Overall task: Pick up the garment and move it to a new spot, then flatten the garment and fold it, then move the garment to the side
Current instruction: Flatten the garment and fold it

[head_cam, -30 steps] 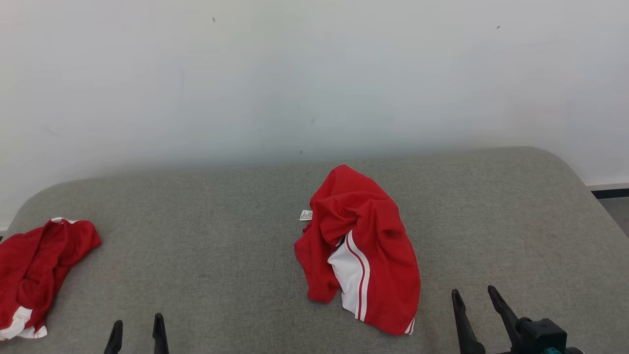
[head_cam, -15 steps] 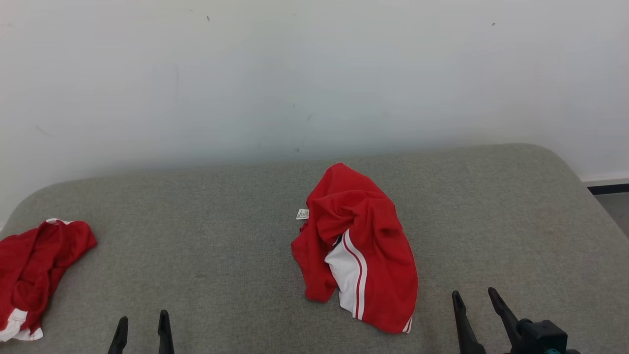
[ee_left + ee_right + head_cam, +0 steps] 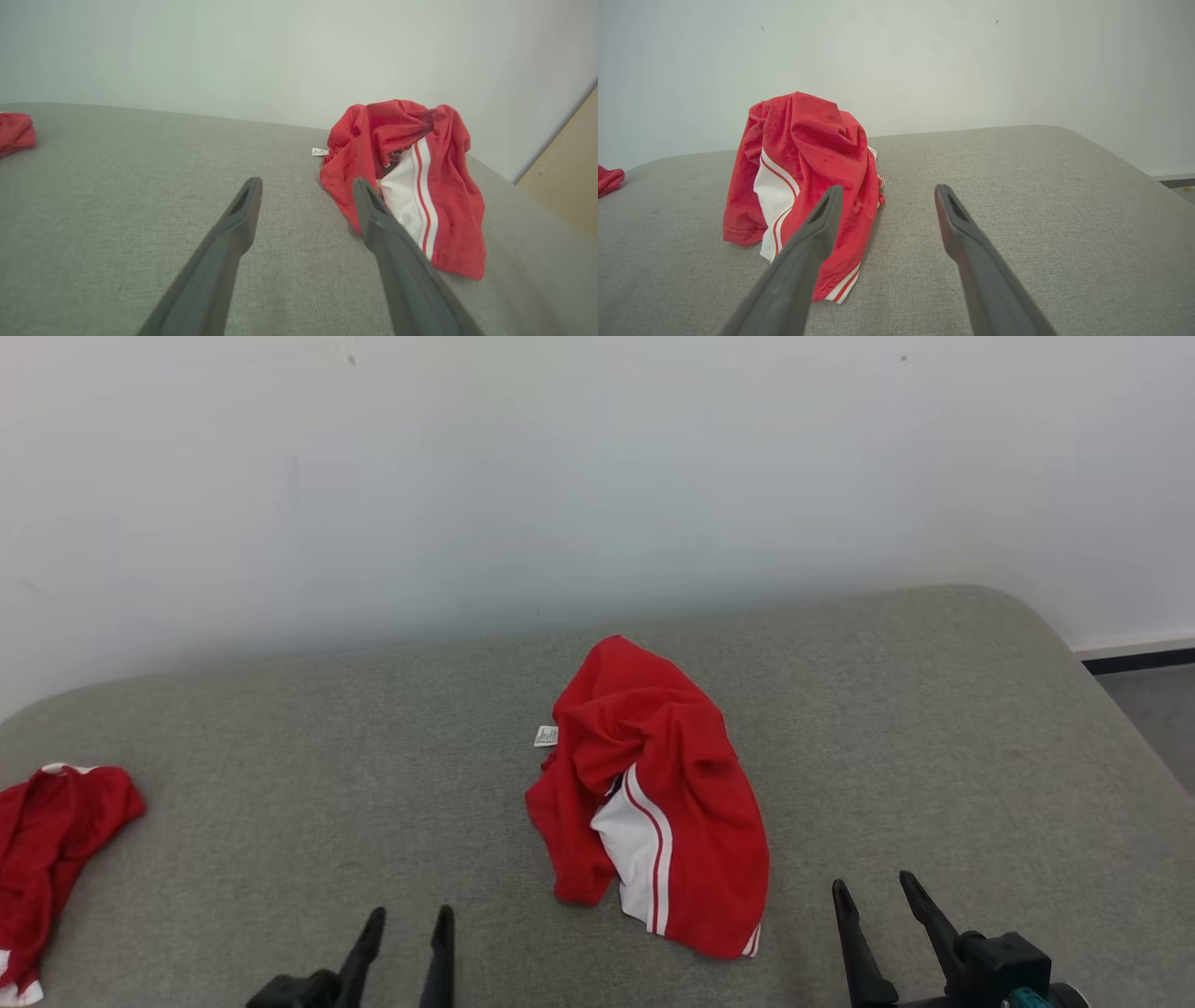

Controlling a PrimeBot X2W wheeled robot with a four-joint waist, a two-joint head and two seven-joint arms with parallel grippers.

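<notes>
- Red-and-white garment (image 3: 672, 803): crumpled heap in the middle of the worktop (image 3: 280, 756), between both claws; long axis far-left to near-right.
- Left claw (image 3: 408, 924): jaws apart, empty; garment ahead, to its right.
- Right claw (image 3: 873, 896): jaws apart, empty; appears nearer, just beside the near hem.

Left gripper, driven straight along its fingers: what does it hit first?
Likely the grey cushion just beside the red garment; the left gripper has one finger lined up with the garment's edge, depth unclear.
</notes>
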